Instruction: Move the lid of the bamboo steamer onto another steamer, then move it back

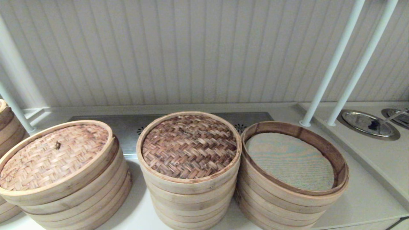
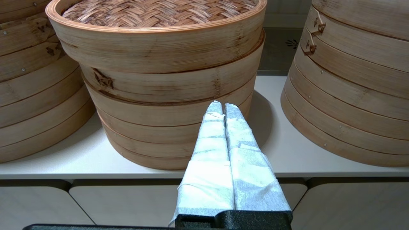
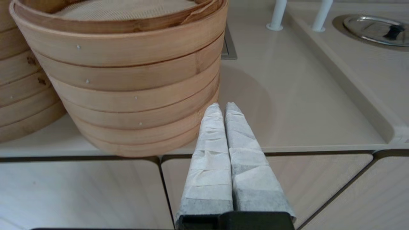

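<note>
1. Head view shows three bamboo stacks in a row on the pale counter point(image 1: 361, 198), with neither arm in sight from up there.
2. The bamboo steamer lid point(image 1: 189, 146), dark herringbone weave inside a pale rim band, sits flat on the middle stack point(image 1: 191, 204).
3. Just beside it, on the robot's right, stands another steamer point(image 1: 292, 191), uncovered, its top ring reddish-brown inside and a grey-green cloth liner point(image 1: 289, 161) showing.
4. On the robot's left is a stack bearing a lighter tan lid point(image 1: 52, 156) with a small knot, which is no part of the job.
5. The left gripper point(image 2: 223, 107) hangs low in front of the counter edge, before the tan-lidded stack, its wrapped fingers pressed together and holding nothing.
6. The right gripper point(image 3: 222, 108) waits likewise, low before the uncovered steamer, its fingers closed together and empty.
7. Progress, as I judge it: the lid lies on the middle stack and the liner is bare, so these pictures cannot tell whether the work has not begun or is wholly finished.
8. If it is the start, everything remains: grasp the lid by its rim, lift it clear, set it square on the right-hand steamer, then carry it back.
9. Further right, metal covers point(image 1: 367, 124) lie set into a raised counter section, well apart from the stacks.
</note>
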`<state>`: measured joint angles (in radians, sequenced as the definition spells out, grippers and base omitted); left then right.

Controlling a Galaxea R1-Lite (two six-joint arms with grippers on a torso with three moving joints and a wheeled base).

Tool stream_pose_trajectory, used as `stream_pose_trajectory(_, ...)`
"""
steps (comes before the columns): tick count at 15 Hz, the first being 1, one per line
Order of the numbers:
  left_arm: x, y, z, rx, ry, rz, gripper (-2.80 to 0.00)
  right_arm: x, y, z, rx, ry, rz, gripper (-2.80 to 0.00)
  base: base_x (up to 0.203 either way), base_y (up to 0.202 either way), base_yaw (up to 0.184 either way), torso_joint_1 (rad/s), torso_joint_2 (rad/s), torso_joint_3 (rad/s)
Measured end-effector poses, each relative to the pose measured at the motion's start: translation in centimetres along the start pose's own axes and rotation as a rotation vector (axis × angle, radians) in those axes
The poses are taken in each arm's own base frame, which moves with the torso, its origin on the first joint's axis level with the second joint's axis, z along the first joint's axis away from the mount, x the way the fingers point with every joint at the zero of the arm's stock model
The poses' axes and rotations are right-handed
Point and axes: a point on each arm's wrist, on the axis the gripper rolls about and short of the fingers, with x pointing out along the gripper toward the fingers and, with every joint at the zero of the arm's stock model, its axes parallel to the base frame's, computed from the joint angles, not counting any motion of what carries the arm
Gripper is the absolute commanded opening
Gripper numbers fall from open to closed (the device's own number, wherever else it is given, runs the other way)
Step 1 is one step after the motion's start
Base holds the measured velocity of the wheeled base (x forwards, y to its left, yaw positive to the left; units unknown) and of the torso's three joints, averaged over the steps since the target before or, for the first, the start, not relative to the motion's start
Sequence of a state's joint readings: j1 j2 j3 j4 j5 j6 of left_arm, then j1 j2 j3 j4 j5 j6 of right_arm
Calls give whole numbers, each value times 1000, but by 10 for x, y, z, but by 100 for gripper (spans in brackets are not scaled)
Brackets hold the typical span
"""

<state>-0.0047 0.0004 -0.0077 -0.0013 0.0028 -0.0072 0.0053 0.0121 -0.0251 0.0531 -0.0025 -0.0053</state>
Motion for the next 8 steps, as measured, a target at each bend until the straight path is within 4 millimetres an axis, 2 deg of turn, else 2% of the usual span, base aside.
stream_pose_trajectory(8,0,0,0,0,0,0,-280,0,0,-1,4,-12,-1,-280,0,0,0,0,0,0)
